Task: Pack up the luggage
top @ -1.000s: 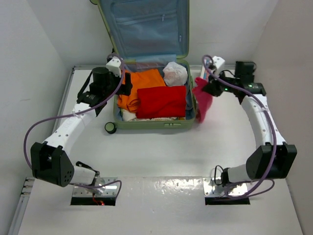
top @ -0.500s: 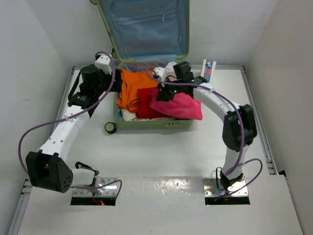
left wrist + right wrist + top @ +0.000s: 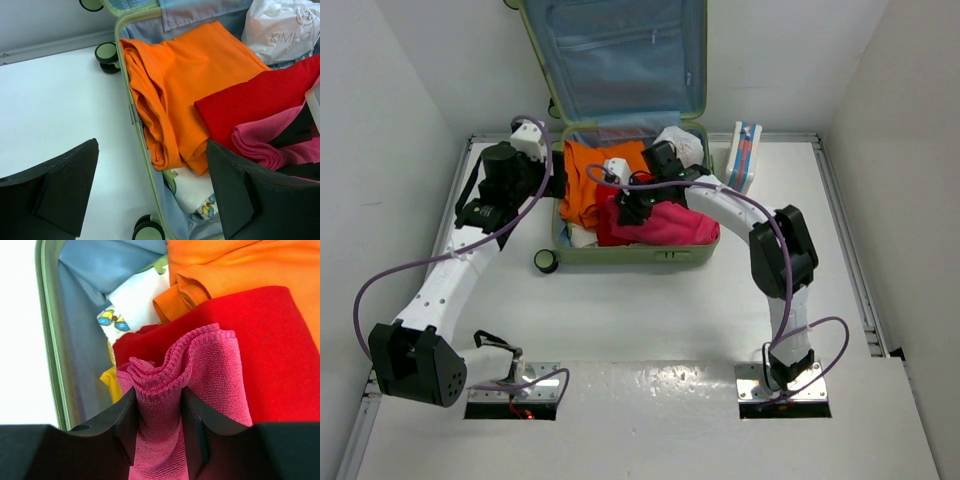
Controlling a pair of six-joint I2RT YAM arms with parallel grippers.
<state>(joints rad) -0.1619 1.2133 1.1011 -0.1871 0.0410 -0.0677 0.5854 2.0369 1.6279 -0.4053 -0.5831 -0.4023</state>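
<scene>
The luggage (image 3: 635, 256) lies open at 12 o'clock on the desk (image 3: 650, 320), its lid propped against the back wall with the top edge cut off by the frame. From above, the right pincer (image 3: 625, 205) is largely hidden under its own arm and cable, so its grip reads only from the wrist view. There its 2 fingers (image 3: 125, 415) pinch a fold of pink towel (image 3: 205, 375), whose lower part runs out of frame. The left pincer (image 3: 152, 145) stands wide over the case's 9 o'clock rim, both fingers clipped by the bottom edge of its view. An orange garment (image 3: 190, 85) and a red garment (image 3: 250, 105) cover most of the contents. Beneath them only slivers show of a white printed cloth (image 3: 127, 305) and something yellow (image 3: 111, 382), too little to identify. A white plastic bag (image 3: 280, 25) at the case's 1 o'clock corner bears lettering that is cut off. Just beside the case at 2 o'clock stands a striped carton (image 3: 745, 157), its label too small to read. 1 wheel (image 3: 546, 261) shows at the 7 o'clock corner. The desk is plain white, closed in by white walls on 3 sides.
</scene>
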